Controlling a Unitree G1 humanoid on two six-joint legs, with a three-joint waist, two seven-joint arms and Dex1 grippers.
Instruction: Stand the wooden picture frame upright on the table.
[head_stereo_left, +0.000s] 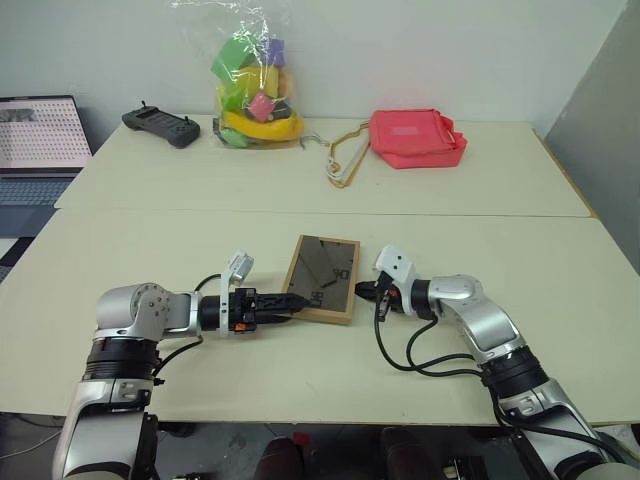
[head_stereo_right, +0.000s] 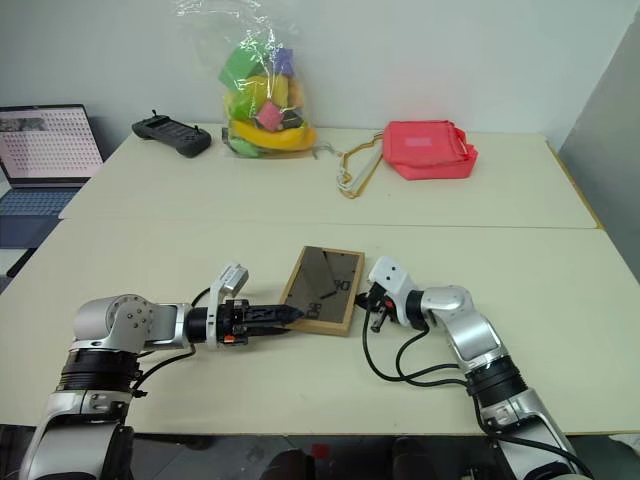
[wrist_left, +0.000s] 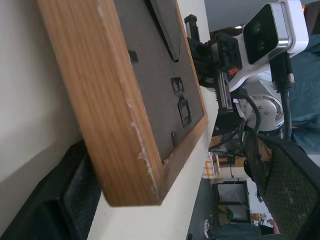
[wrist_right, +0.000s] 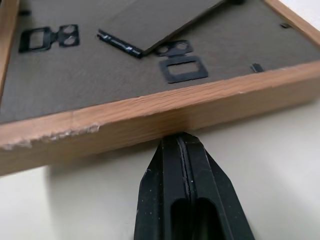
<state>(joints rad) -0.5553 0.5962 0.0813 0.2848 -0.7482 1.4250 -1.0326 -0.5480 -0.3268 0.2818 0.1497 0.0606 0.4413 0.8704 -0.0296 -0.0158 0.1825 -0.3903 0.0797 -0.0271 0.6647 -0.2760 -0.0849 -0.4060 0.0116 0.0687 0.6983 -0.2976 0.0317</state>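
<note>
Left eye view: the wooden picture frame (head_stereo_left: 322, 278) lies back-up on the table (head_stereo_left: 150, 250). Left gripper (head_stereo_left: 296, 299), fingers spread, meets its near-left corner; right gripper (head_stereo_left: 366, 292), fingers pressed together, touches the right edge. Best brace right, lift left slowly.

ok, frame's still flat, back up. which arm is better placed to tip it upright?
Probably left. The left gripper is open at the wooden picture frame's near left corner, one finger seemingly beneath it. The right gripper is shut, tip against the frame's right edge, so it can brace, not grasp.
</note>
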